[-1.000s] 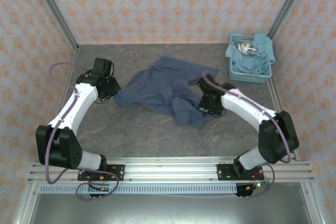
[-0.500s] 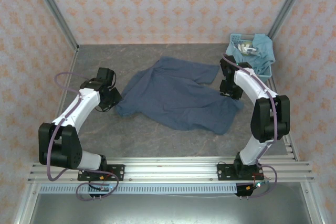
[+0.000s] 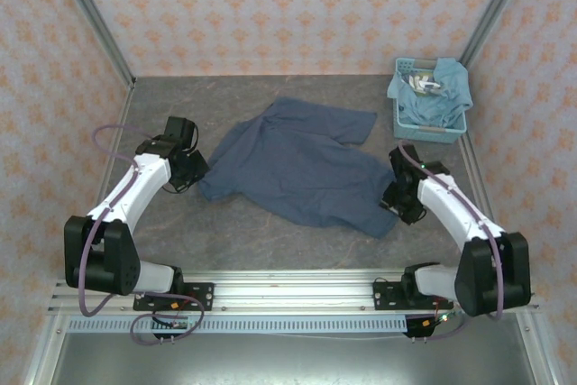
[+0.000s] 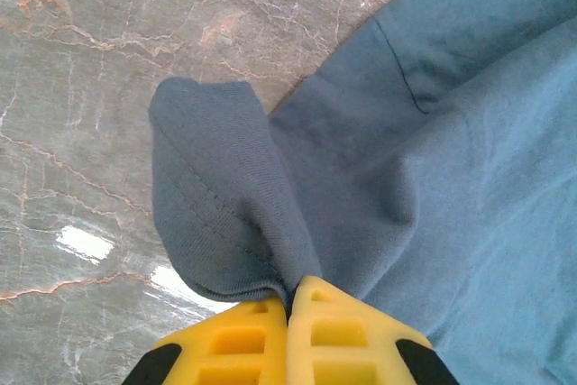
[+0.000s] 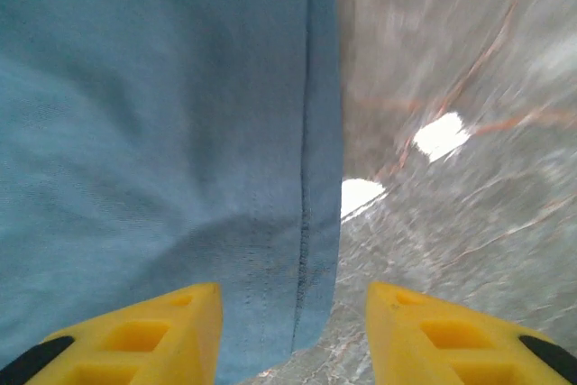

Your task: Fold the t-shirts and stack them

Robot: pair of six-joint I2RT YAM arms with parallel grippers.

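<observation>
The dark blue t-shirt (image 3: 302,164) looks soft, light and floppy, lies mid-worktop (image 3: 225,232) and is best held by its edges: the left hand (image 4: 288,299) pinches its 9 o'clock end, and the right hand (image 5: 293,313) is open at its 4 o'clock hem.

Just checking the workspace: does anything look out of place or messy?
The dark t-shirt lies rumpled and skewed, a fold bunched at the left gripper. The teal t-shirt spills over the basket rim.
</observation>
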